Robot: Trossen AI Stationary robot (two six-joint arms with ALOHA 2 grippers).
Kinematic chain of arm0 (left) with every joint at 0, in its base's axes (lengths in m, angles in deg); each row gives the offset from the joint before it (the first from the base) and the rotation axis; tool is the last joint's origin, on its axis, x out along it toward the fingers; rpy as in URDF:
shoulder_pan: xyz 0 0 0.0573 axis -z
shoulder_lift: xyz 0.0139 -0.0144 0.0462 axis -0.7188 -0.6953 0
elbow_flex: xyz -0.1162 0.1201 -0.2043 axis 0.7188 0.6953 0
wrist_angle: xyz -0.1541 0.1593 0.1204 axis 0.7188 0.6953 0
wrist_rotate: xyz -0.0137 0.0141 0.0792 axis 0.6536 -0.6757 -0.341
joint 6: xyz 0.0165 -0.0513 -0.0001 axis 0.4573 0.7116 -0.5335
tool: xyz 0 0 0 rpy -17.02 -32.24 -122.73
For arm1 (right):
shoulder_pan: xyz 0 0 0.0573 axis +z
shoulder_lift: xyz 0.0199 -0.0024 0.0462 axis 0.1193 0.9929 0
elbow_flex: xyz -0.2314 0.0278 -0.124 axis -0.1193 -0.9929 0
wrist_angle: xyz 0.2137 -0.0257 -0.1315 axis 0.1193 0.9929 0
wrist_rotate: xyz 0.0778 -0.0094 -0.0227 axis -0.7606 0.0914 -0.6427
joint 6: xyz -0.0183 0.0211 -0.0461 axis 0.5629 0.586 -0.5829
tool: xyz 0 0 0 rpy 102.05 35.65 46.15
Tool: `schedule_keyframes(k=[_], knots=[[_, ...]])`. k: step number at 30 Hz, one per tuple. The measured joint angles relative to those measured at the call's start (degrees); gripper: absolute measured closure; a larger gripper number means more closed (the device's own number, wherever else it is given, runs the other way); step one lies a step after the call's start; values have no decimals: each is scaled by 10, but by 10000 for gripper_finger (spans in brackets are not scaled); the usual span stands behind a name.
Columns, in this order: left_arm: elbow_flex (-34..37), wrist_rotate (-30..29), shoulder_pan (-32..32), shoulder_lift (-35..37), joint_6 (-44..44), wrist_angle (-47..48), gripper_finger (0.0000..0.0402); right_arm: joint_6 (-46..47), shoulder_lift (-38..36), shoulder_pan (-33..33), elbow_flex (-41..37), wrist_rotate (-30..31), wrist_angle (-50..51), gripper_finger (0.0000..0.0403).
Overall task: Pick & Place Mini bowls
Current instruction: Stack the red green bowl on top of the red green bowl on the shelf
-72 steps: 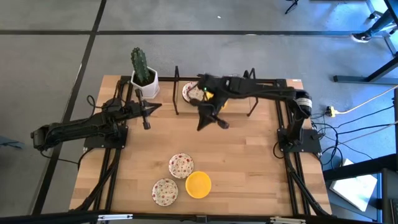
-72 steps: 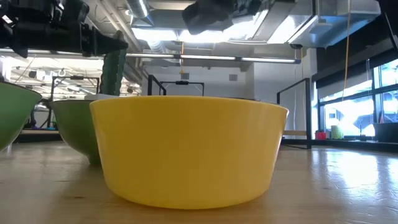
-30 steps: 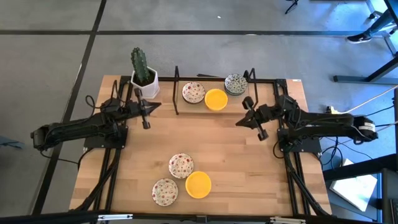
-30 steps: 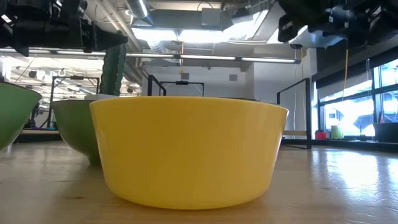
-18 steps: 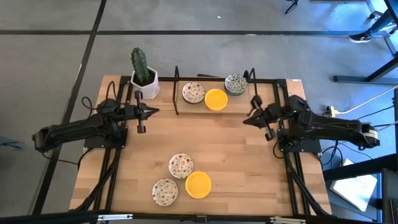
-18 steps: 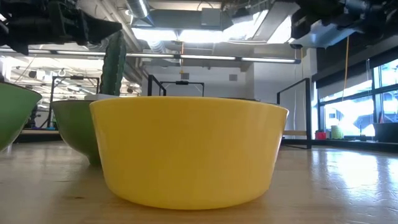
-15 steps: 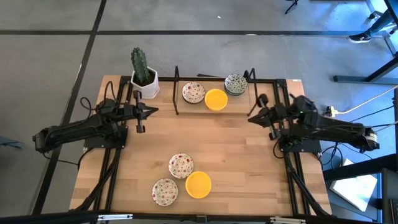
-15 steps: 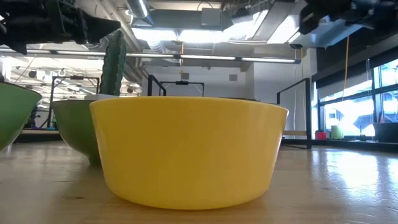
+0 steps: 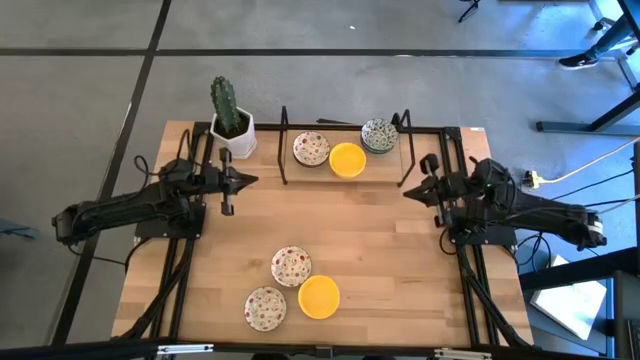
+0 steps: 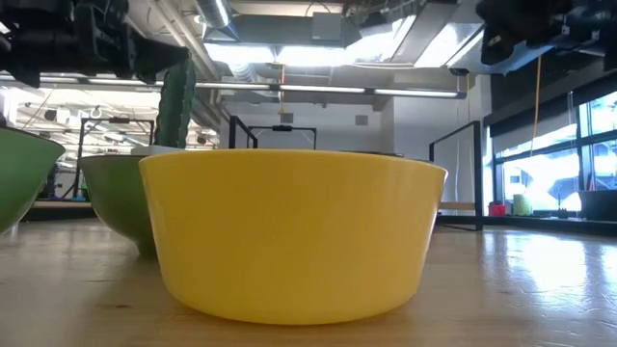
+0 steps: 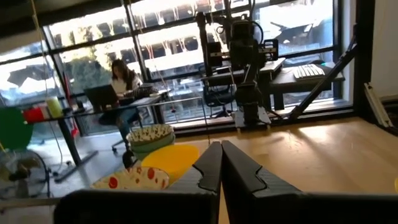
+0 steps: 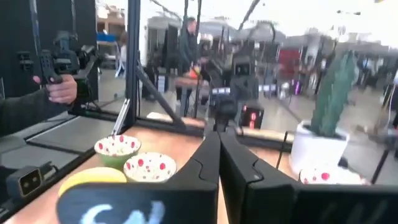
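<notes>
Six mini bowls stand on the wooden table. At the far edge are a red-speckled bowl (image 9: 311,148), a yellow one (image 9: 347,159) and a green-blue one (image 9: 378,134). Toward the near edge stand two red-speckled bowls (image 9: 291,265) (image 9: 266,308) and a yellow bowl (image 9: 319,297), the last filling the low view (image 10: 289,231). My left gripper (image 9: 248,180) (image 11: 221,165) hovers shut at the table's left, pointing right. My right gripper (image 9: 407,191) (image 12: 217,155) hovers shut at the right, pointing left. Both are above the table with nothing between their fingers.
A cactus in a white hexagonal pot (image 9: 232,125) stands at the far left corner. Black metal uprights (image 9: 285,145) (image 9: 405,150) flank the far bowls. Bare wood lies in the table's middle. Beyond the table, a person's hand (image 12: 56,87) holds a device.
My right gripper has drawn back toward the table's right edge, staying shut and nearly level. My left gripper has turned slightly in place. The bowls have kept still.
</notes>
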Motion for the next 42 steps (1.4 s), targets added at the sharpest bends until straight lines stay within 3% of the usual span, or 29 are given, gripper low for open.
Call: schedule_keyframes(k=[6,15,22,29,33,37,42], knots=[[0,0,0,-5,14,6,398,19,-1,0,-53,-10,-98,398],[0,0,0,-5,-32,13,398,40,1,0,-88,11,-112,398],[0,0,0,-12,-22,23,398,0,2,0,-89,49,-146,398],[0,-1,0,-17,63,10,398,4,1,0,-89,48,-209,398],[0,-4,0,-18,117,15,398,12,1,0,-89,40,-210,398],[0,-41,0,-27,116,14,398,38,1,0,-89,0,-175,398],[-2,-70,0,-52,86,9,398,33,1,0,-89,7,-155,398]])
